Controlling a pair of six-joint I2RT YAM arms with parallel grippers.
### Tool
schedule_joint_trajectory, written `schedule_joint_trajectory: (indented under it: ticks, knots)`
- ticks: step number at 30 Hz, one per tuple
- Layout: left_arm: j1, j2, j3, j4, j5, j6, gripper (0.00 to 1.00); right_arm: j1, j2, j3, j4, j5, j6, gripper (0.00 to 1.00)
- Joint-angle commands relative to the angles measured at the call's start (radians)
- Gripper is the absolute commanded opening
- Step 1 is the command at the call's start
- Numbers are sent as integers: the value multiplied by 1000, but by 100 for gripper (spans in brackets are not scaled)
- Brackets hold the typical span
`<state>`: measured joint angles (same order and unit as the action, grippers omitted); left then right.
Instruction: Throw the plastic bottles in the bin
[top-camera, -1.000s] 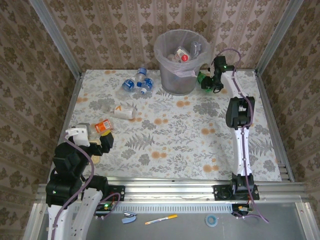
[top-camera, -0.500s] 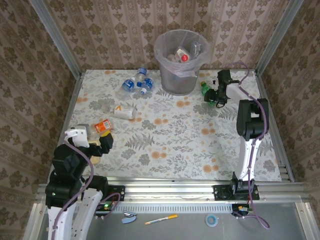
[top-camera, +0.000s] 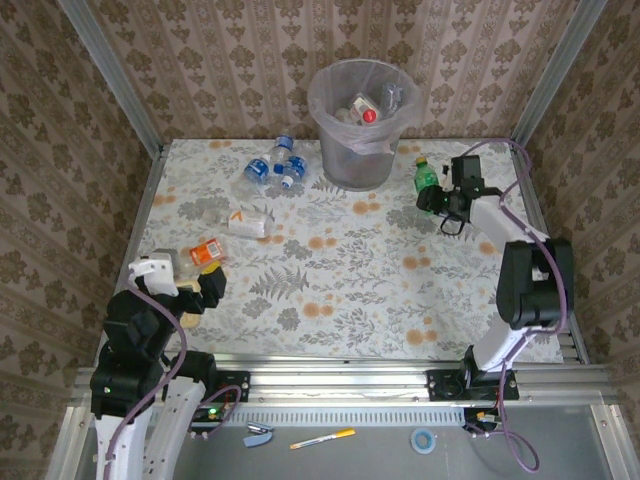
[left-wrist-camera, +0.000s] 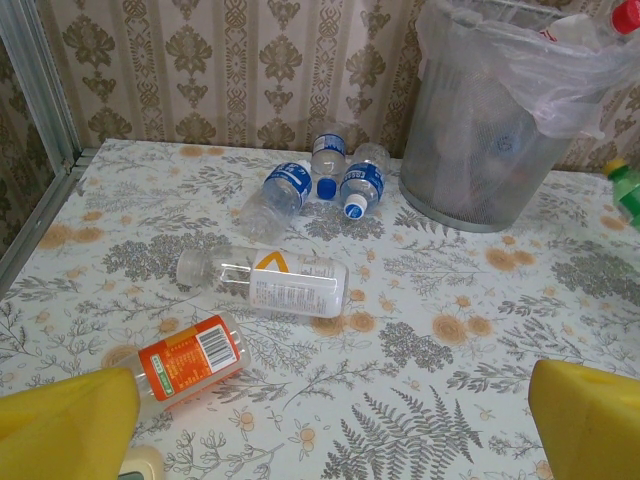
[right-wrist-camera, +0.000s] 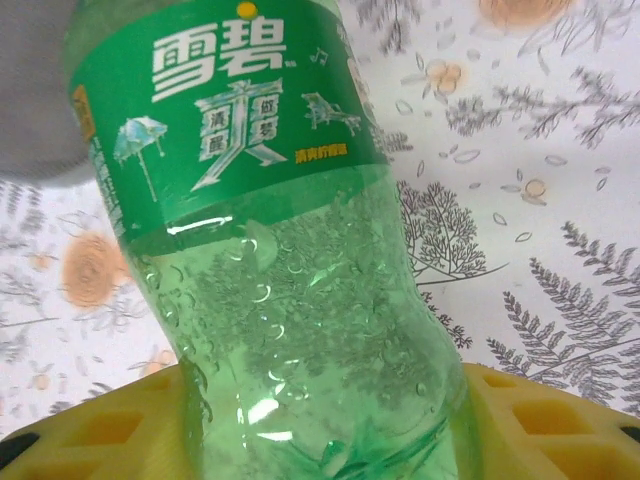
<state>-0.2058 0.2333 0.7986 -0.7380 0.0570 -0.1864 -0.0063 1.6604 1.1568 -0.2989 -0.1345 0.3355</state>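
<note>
Green bottle (right-wrist-camera: 270, 300) is clamped at its lower body between the right gripper's (top-camera: 435, 192) yellow pads, jaws partly closed around it, just right of the bin (top-camera: 345, 150). Looks like the carry step: next it needs standing upright on the table right of the bin before release. Left gripper (top-camera: 203, 290) hangs wide open, empty, near the orange-label bottle (left-wrist-camera: 190, 355).
</note>
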Motion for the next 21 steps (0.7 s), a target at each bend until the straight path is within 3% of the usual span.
schedule_joint_trajectory:
  ticks: [1,10,21]
  knots:
    - [9,-15,-7,2,14,15,100,-1,-100,-65,85,5,30,20]
    - [11,-14,-7,3,14,16,100,0,-387,-219,225,-21,30,18]
    - [9,-15,-6,3,14,15,100,6,-697,-291,407,-67,33,20]
